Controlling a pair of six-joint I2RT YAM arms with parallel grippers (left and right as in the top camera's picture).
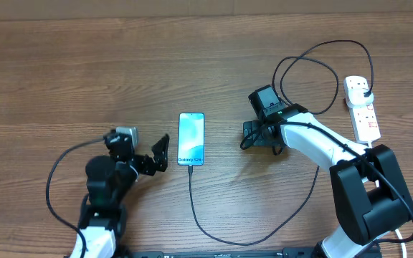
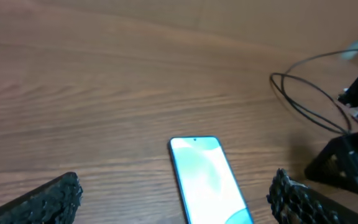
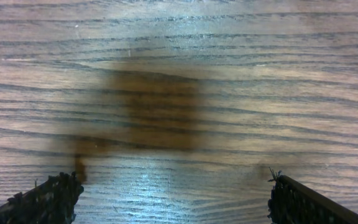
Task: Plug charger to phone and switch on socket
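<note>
The phone lies flat mid-table, its teal screen up and the "Galaxy" text at its near end. The charger's thin black cable meets that near end, curves right along the table front, loops at the back, and ends in a black plug seated in the white socket strip. My left gripper is open just left of the phone, and in the left wrist view the phone lies between its wide-apart fingers. My right gripper is open to the right of the phone, over bare wood.
The cable loop lies behind the right arm, also seen as the cable loop in the left wrist view. The socket strip sits near the table's right edge. The right gripper appears dark at the far right of the left wrist view.
</note>
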